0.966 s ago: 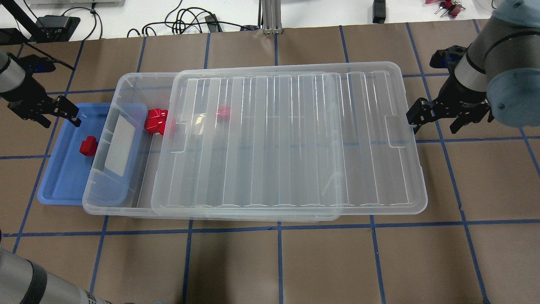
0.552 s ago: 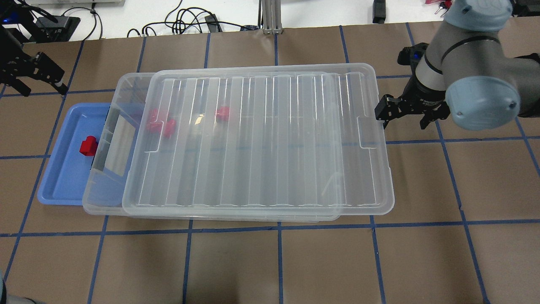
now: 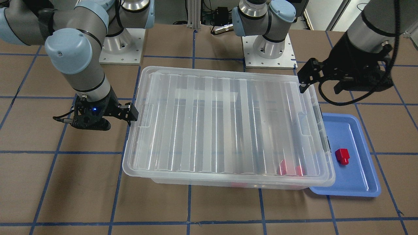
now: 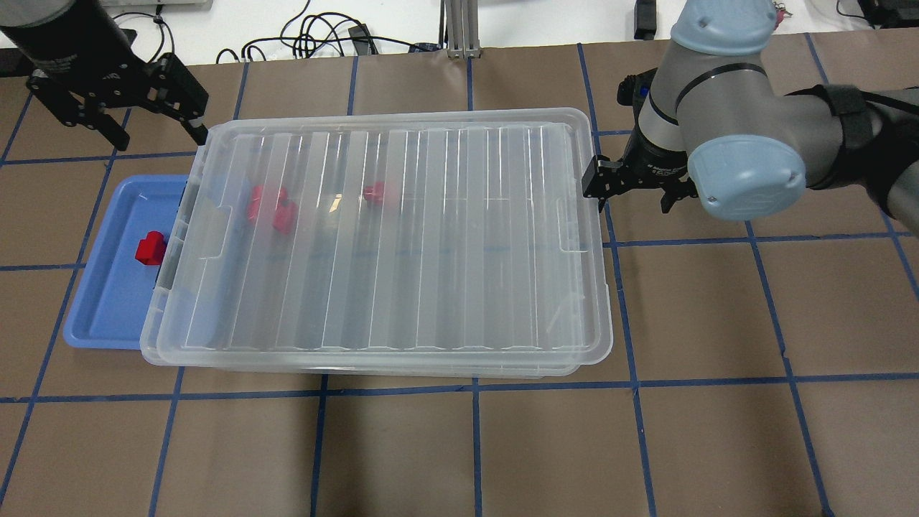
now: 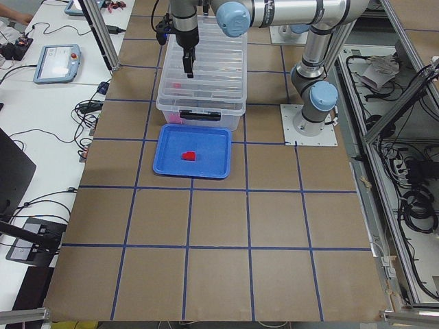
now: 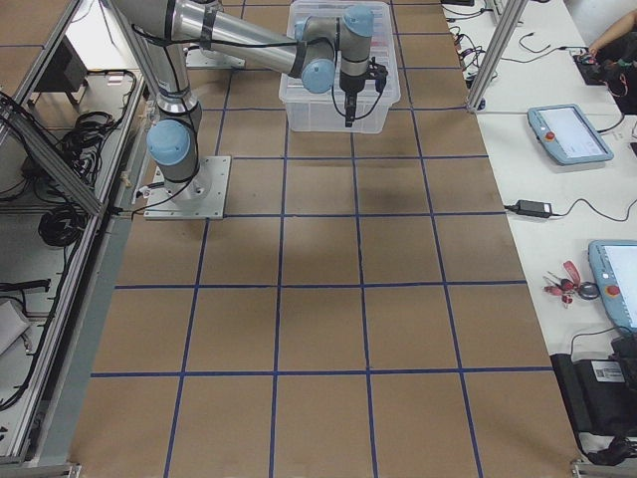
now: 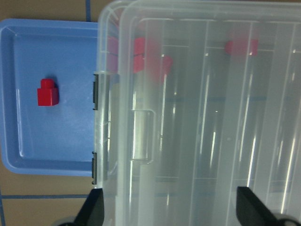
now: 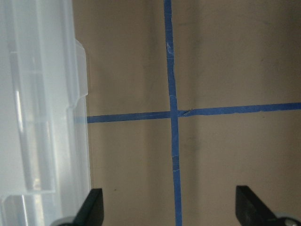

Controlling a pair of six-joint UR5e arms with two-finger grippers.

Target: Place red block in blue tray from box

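Note:
One red block (image 4: 151, 248) lies in the blue tray (image 4: 100, 301) at the table's left end; it also shows in the left wrist view (image 7: 48, 92). The clear box (image 4: 395, 362) has its ribbed lid (image 4: 431, 244) lying over it. More red blocks (image 4: 271, 207) show blurred through the lid. My left gripper (image 4: 159, 136) is open and empty, raised by the box's far left corner. My right gripper (image 4: 632, 201) is open and empty at the lid's right edge; I cannot tell if one finger touches it.
The box's left end overlaps the blue tray's right rim (image 3: 321, 191). Brown table cover with blue tape lines (image 4: 474, 445) lies all around. Cables and small devices (image 4: 323, 36) sit beyond the far edge.
The lid has slid left and now lies over the whole box. My right gripper moved left along with the lid's right edge. My left gripper rose and moved to the box's far left corner.

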